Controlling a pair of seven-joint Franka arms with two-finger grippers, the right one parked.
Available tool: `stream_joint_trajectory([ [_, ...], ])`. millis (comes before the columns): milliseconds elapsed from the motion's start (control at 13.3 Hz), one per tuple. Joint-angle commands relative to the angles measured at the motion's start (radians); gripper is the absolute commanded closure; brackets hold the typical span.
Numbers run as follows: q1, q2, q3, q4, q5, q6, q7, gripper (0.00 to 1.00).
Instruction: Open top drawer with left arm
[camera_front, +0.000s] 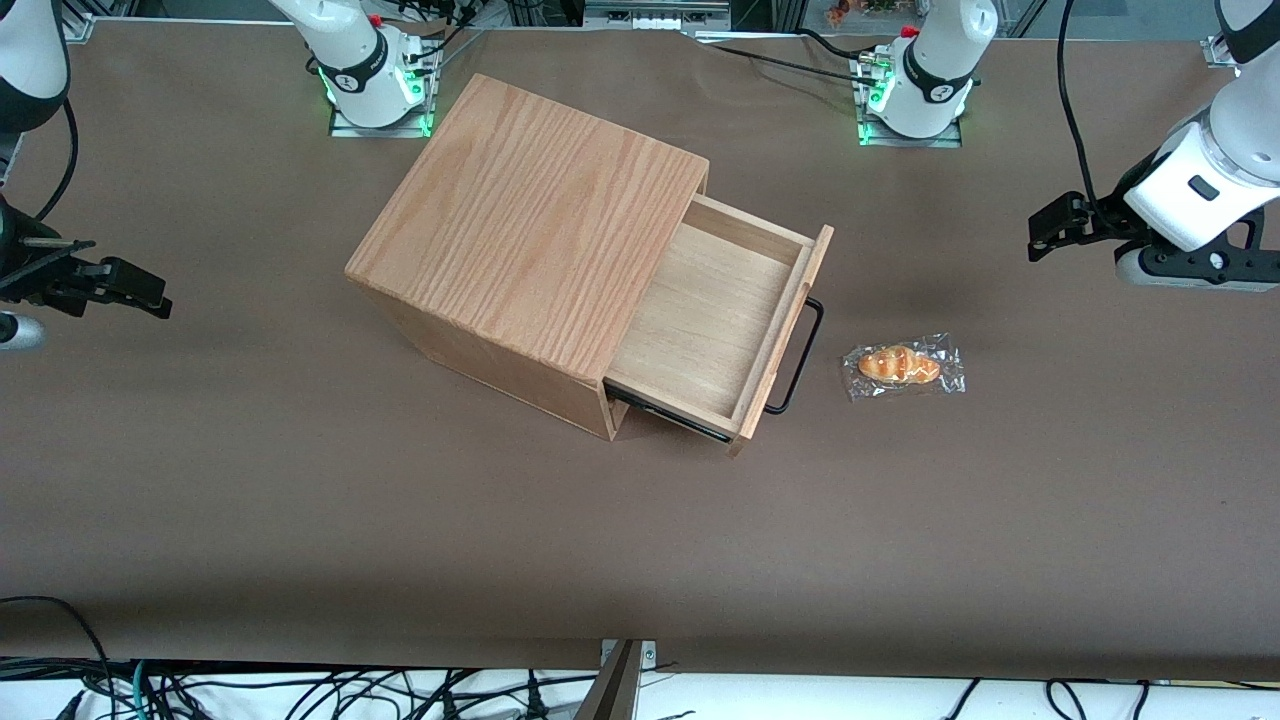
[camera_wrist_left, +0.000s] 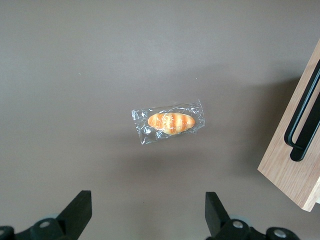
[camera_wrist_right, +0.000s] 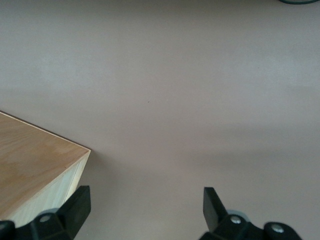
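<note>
The top drawer (camera_front: 722, 330) stands pulled well out of its box (camera_front: 530, 240). The left arm's gripper (camera_wrist_left: 145, 215) hovers above the table, fingers spread wide and empty; any retreat should clear the handle (camera_front: 803, 355).

1. I find no text, brand, number or sign that I can read on anything here.
2. My gripper (camera_front: 1045, 236), at the right edge of the front frame with its fingers apart above the table, carries no label that I can make out.
</note>
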Motion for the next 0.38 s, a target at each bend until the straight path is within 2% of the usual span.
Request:
stream_joint_trajectory([
  [0,0.007,-0.014,0.001,-0.011,0.0,0.001,0.029,0.0],
  [300,0.009,-0.014,0.001,-0.011,0.0,0.001,0.037,0.0],
])
